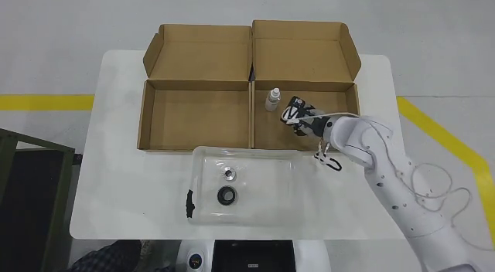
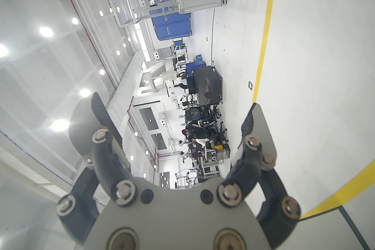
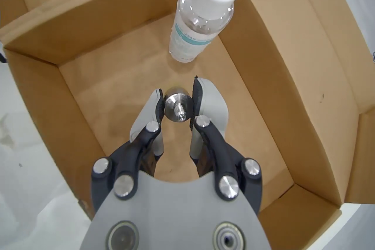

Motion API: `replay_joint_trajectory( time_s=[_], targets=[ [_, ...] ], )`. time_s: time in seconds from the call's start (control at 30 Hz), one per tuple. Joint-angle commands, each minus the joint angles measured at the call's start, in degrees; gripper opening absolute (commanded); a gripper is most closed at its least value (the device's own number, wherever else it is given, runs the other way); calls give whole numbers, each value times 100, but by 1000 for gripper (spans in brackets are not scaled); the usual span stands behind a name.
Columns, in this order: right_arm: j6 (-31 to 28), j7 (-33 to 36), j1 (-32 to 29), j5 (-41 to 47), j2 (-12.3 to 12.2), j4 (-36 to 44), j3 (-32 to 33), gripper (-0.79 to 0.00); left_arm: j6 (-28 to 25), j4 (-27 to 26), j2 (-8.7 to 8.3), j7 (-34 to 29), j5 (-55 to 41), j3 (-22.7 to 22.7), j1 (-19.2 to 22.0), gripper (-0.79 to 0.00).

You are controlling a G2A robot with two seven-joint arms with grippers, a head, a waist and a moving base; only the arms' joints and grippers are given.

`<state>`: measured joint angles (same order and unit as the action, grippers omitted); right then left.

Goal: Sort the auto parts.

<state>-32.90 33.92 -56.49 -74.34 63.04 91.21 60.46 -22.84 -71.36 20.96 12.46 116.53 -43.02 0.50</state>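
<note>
With the right gripper (image 3: 177, 93) closed narrowly on the metal part (image 3: 176, 106), held over the floor of the right box (image 3: 293, 63) near the bottle (image 3: 202, 13), we open almost at once, still well above the floor, and let it drop.

There are two cardboard boxes (image 1: 193, 117) (image 1: 332, 98), one clear tray (image 1: 271, 195), one spray bottle (image 1: 273, 100), two metal parts (image 3: 175, 106) (image 1: 230, 173) and one black ring (image 1: 227, 195).

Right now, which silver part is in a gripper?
The silver part clamped in the right gripper, inside the cardboard box; the other silver part lies in the clear tray.
</note>
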Motion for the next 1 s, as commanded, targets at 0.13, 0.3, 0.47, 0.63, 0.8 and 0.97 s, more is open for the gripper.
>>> replay_joint_trajectory(
  time_s=[0.13,0.3,0.47,0.63,0.8,0.97],
  targets=[
    [69,67,204,-73,62,-239,-197,-668,0,0,0,0,0,0,0,0],
    [102,112,325,-99,106,-332,-316,-413,0,0,0,0,0,0,0,0],
    [136,-4,339,1,130,-308,-322,-252,0,0,0,0,0,0,0,0],
    [78,-28,192,28,82,7,-113,-252,0,0,0,0,0,0,0,0],
    [37,-30,-56,153,9,352,228,-289,0,0,0,0,0,0,0,0],
    [-84,-136,-395,318,-61,782,524,-274,0,0,0,0,0,0,0,0]
  ],
)
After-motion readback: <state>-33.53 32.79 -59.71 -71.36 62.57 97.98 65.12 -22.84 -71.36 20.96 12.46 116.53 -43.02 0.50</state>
